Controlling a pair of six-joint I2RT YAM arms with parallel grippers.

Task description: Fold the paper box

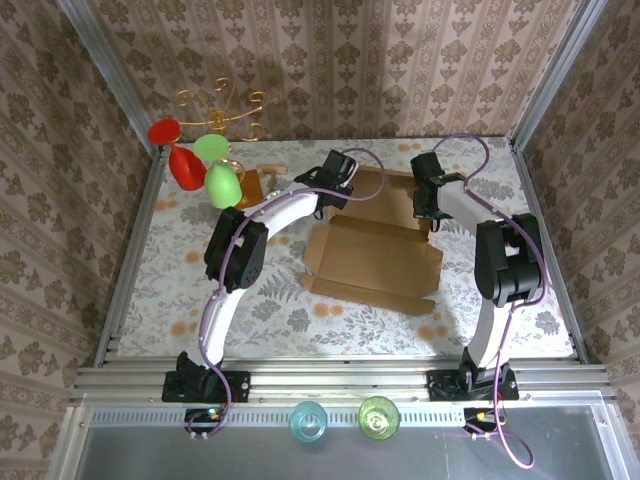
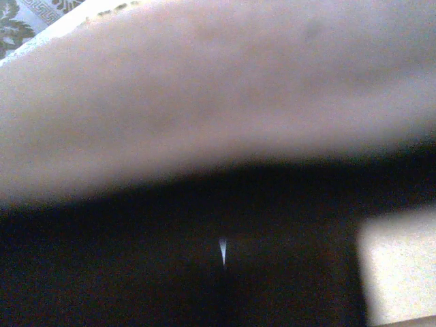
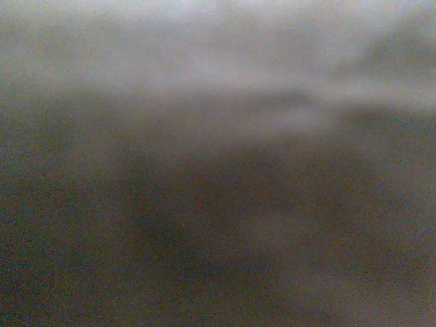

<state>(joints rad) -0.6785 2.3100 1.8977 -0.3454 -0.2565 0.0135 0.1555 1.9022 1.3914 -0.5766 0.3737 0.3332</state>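
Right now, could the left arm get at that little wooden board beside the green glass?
Probably yes: the wooden board lies on open table just left of the left arm, though its shut jaws sit at the paper box and the green glass crowds the board.

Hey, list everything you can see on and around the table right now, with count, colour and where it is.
paper box: one, brown, table centre
wooden board: one, orange-brown, far left
red goblet: one, red, far left corner
green goblet: one, green, beside the red goblet
wire stand: one, gold, by the back wall
teal cup: one, teal, near ledge
green cup: one, green, near ledge
table: one, floral grey
left gripper: one, black, shut, box's far left edge
right gripper: one, black, shut, box's far right edge
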